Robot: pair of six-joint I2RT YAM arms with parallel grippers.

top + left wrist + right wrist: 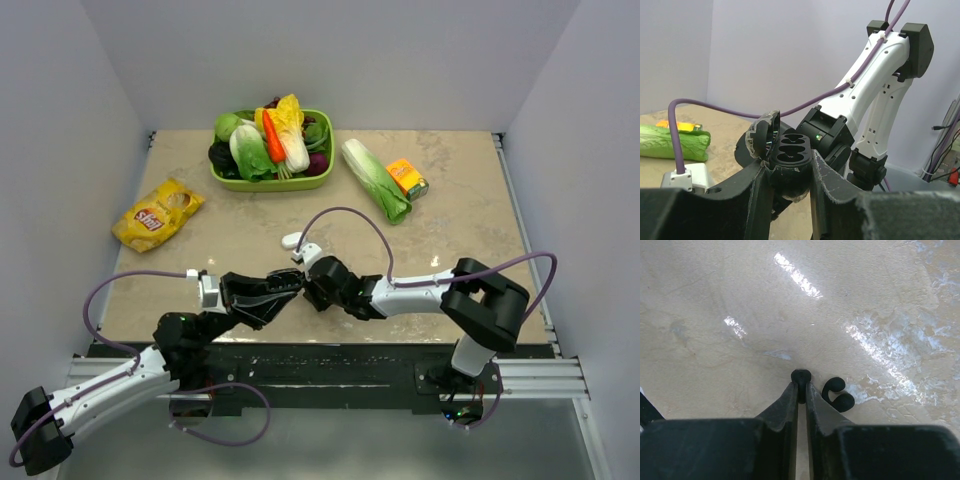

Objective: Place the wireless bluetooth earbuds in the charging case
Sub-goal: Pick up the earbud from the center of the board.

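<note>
My left gripper [790,169] is shut on the black charging case [792,154] and holds it above the table. Its lid [760,137] is flipped open to the left, and the moulded slots look empty. In the top view the left gripper [288,287] meets my right gripper [312,284] near the table's front middle. My right gripper [801,388] is shut on a small black earbud [801,376] held at the very tips, close over the table. A second black earbud [838,394], hook-shaped, lies on the table just right of those fingertips. No white earbuds show clearly.
A green basket [272,183] full of vegetables stands at the back. A leafy cabbage [375,180] and an orange carton [407,178] lie to its right. A yellow chips bag [157,213] lies at the left. The right arm [875,75] fills the view behind the case.
</note>
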